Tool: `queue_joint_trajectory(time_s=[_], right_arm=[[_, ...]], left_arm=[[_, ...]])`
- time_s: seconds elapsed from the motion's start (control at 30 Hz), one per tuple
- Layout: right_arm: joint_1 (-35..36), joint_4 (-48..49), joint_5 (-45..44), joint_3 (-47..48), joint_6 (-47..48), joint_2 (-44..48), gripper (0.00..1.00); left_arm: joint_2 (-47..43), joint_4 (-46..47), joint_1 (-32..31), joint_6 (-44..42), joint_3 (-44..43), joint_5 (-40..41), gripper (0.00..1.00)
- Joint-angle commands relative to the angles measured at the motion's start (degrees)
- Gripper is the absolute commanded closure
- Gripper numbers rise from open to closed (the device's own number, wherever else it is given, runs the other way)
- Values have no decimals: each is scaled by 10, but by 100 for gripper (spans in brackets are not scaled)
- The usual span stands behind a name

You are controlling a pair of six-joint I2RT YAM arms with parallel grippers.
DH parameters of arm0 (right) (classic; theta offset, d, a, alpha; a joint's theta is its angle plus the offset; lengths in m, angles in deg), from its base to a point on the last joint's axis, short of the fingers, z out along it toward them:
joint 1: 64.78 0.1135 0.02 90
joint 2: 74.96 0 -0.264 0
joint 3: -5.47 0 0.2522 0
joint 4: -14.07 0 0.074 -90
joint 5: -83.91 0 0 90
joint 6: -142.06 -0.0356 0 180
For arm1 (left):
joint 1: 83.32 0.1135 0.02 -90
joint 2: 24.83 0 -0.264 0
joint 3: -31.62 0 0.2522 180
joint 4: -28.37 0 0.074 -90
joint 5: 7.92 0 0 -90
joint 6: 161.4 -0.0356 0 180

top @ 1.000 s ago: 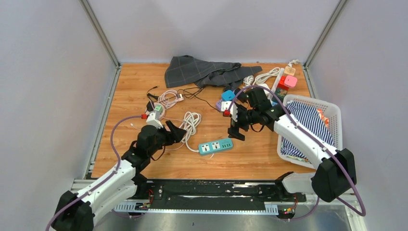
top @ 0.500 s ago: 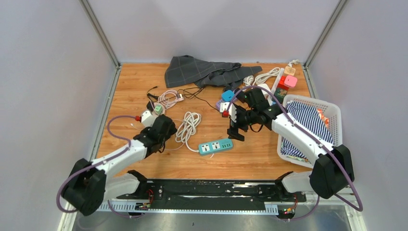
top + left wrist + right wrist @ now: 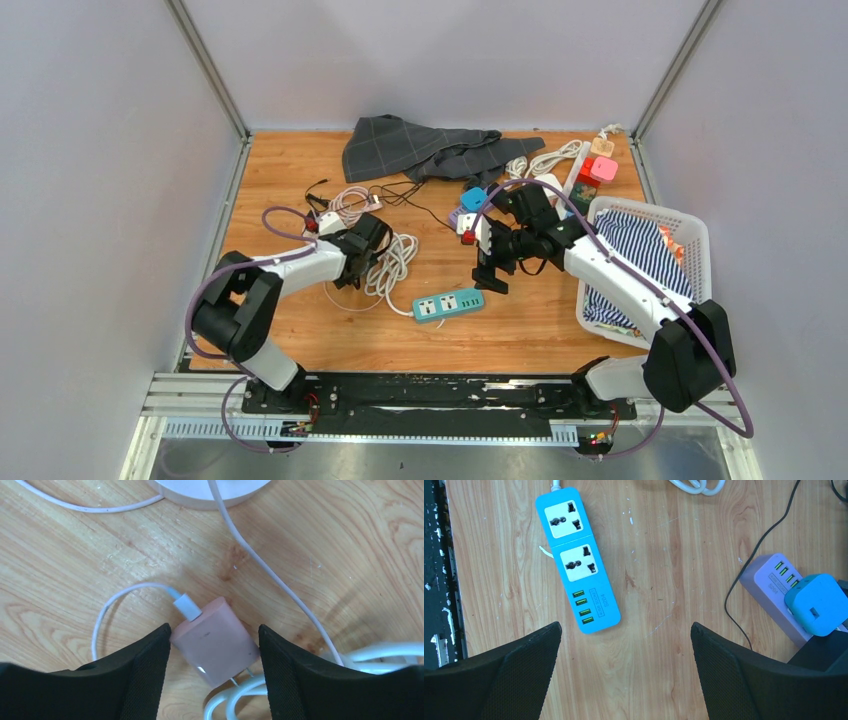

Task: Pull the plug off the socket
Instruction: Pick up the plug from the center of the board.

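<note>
Between the two fingers of the left gripper (image 3: 214, 630), on the nine o'clock side of the table (image 3: 540, 330), one pink charger plug (image 3: 215, 642) is not yet gripped and lies flat on the wood. Its prongs are bared toward five o'clock, and one white cable (image 3: 131, 587) is plugged in at its eleven o'clock end. The right gripper (image 3: 625, 630) is spread wide open above bare wood, with one blue power strip (image 3: 576, 560) of two sockets and four USB ports seen at its eleven o'clock, and one lilac strip (image 3: 769, 582) carrying one blue adapter (image 3: 816, 602) at two o'clock.
</note>
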Motion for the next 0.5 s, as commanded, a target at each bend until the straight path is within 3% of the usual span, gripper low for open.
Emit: queue_joint_trajectory(time_s=[0.0, 0.03, 0.1, 0.23, 0.4, 0.47], right_arm=[[-6, -2, -2, -10, 6, 10, 0], [-6, -2, -3, -11, 7, 11, 0], [-6, -2, -3, -11, 8, 11, 0], [-7, -2, -3, -11, 9, 9, 0], [-7, -2, -5, -11, 8, 13, 0], [-6, -2, -6, -10, 8, 15, 0]], left_arm=[[23, -52, -2, 15, -18, 34, 46], [18, -50, -2, 16, -12, 33, 55], [-3, -43, -2, 17, 5, 29, 60], [-100, -11, -2, -11, 62, 6, 80], [-307, 68, -2, -110, 144, -54, 89], [-409, 100, -2, -154, 173, -72, 100]])
